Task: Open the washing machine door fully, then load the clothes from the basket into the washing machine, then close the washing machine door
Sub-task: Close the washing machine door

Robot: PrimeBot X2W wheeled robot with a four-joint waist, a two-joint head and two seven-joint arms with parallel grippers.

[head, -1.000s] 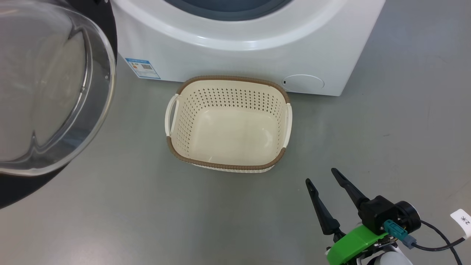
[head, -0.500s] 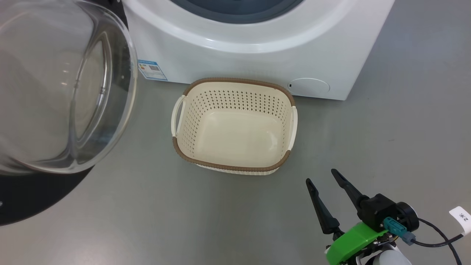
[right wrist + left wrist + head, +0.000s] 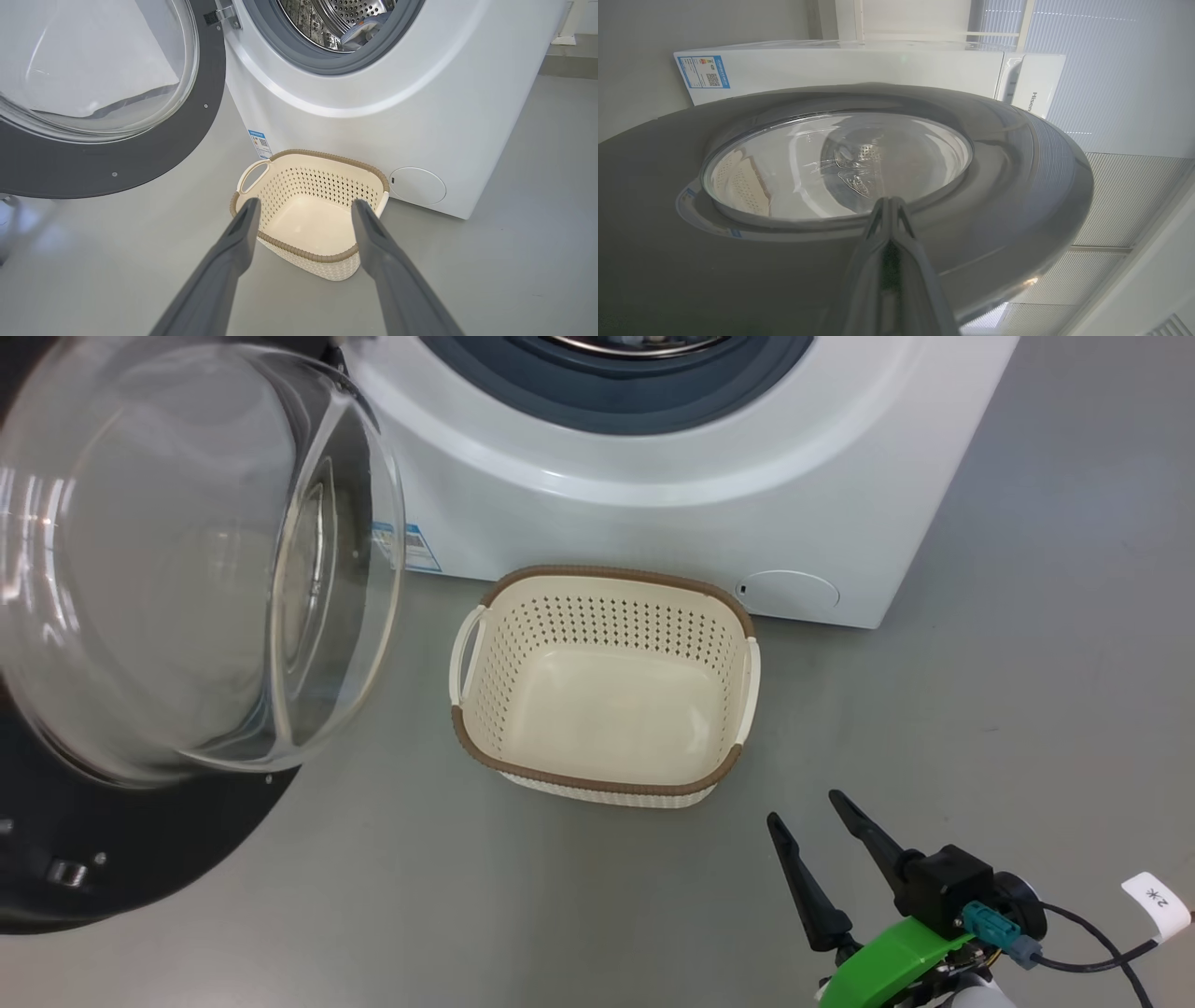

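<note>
The white washing machine [image 3: 653, 513] stands at the top with its drum open. Its door [image 3: 140, 859] hangs swung out at the left, clear glass bowl bulging toward me. My left gripper [image 3: 888, 200] is shut, its tips at the door's outer black rim [image 3: 994, 186], just below the glass; I cannot tell whether they touch. The cream basket [image 3: 597, 784] sits empty on the floor before the machine. A patch of pale blue clothes [image 3: 366, 29] shows inside the drum. My right gripper [image 3: 803, 805] hovers open near the basket's front right, the basket [image 3: 308, 254] showing between its fingers.
Grey floor lies all around the basket. A round filter cap [image 3: 789, 593] and a blue label [image 3: 415, 546] sit low on the machine's front. A cable with a white tag [image 3: 1156, 901] trails from my right wrist.
The door has swung rightward, toward the machine, more than the rest of the scene. The head camera has also shifted, showing more of the drum opening. The right gripper stays open.
</note>
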